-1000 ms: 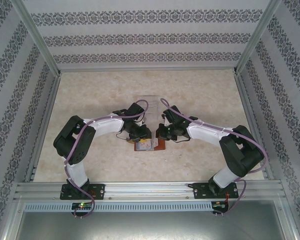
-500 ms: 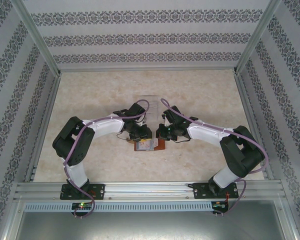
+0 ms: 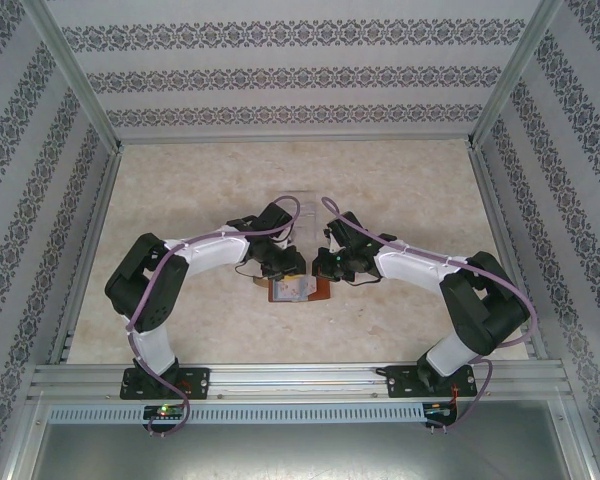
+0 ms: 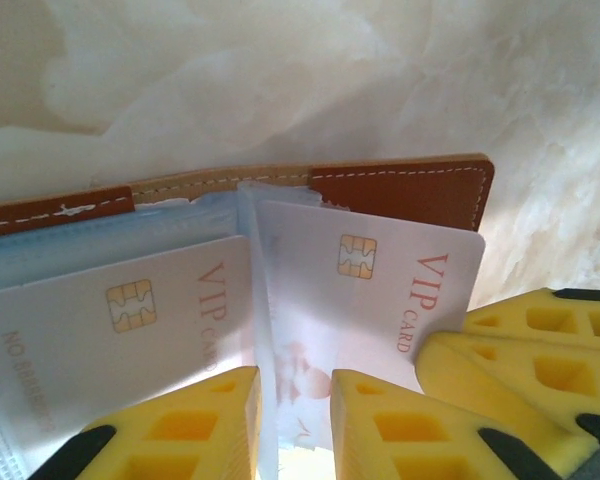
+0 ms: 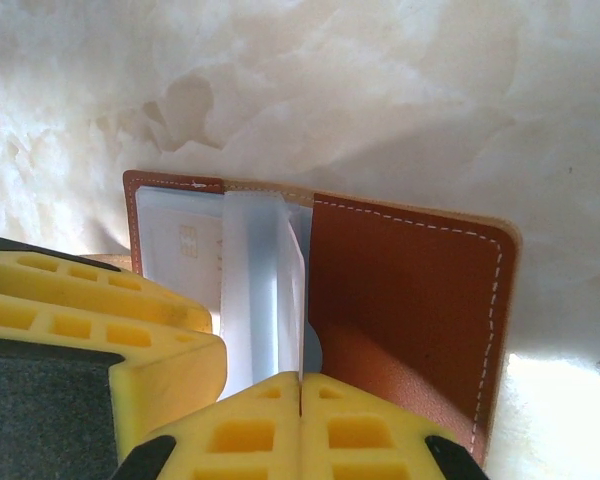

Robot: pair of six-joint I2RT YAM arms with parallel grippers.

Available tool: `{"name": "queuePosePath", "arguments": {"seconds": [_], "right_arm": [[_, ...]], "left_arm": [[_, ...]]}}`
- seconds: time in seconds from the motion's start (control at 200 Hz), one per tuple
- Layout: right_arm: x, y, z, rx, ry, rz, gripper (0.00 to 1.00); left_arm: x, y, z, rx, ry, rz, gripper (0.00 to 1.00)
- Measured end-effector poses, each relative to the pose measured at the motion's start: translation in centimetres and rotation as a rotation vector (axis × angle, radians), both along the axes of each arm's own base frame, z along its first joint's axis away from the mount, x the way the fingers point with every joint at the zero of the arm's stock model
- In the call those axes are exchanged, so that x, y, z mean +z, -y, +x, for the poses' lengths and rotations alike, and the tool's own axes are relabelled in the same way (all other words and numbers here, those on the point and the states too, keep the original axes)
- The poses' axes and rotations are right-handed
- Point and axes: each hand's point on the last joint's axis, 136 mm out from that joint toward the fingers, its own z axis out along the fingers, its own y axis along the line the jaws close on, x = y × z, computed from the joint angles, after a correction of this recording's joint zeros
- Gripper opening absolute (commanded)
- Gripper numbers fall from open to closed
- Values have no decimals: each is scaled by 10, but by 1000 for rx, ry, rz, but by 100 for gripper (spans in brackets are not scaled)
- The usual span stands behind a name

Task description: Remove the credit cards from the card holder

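The reddish-brown card holder (image 3: 298, 290) lies open on the marble table, its leather cover (image 4: 400, 185) (image 5: 400, 300) flat. Two whitish credit cards marked VIP sit in its pale sleeves, one on the left (image 4: 110, 320) and one on the right (image 4: 380, 280). My left gripper (image 3: 283, 266) (image 4: 295, 375) hovers low over the cards, its jaws a narrow gap apart around an upright clear sleeve edge. My right gripper (image 3: 325, 265) (image 5: 300, 378) is shut on the edge of the right-hand VIP card at the holder's right side.
A clear plastic tray (image 3: 300, 200) sits just behind the wallet. Both arms arch inward and meet over the table's middle. Aluminium frame rails (image 3: 90, 250) and patterned walls bound the table on three sides.
My left gripper has crept slightly right over the wallet and its jaws have narrowed a little. The right arm and the wallet have not moved.
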Motion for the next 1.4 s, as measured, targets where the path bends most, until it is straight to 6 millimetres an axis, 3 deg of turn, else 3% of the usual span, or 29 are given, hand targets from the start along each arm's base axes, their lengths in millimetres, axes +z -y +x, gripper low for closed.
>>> {"name": "queuePosePath", "arguments": {"seconds": [0.28, 0.625, 1.184, 1.399], "right_arm": [[-1, 1, -1, -1, -2, -1, 5], [2, 2, -1, -5, 5, 3, 5], [8, 25, 3, -59, 15, 12, 5], [7, 24, 2, -54, 6, 20, 5]], "left_arm": [[-10, -1, -1, 0, -21, 16, 17], [-10, -1, -1, -1, -20, 17, 0], [19, -15, 0, 23, 51, 54, 0], [15, -24, -2, 34, 50, 104, 0]]}}
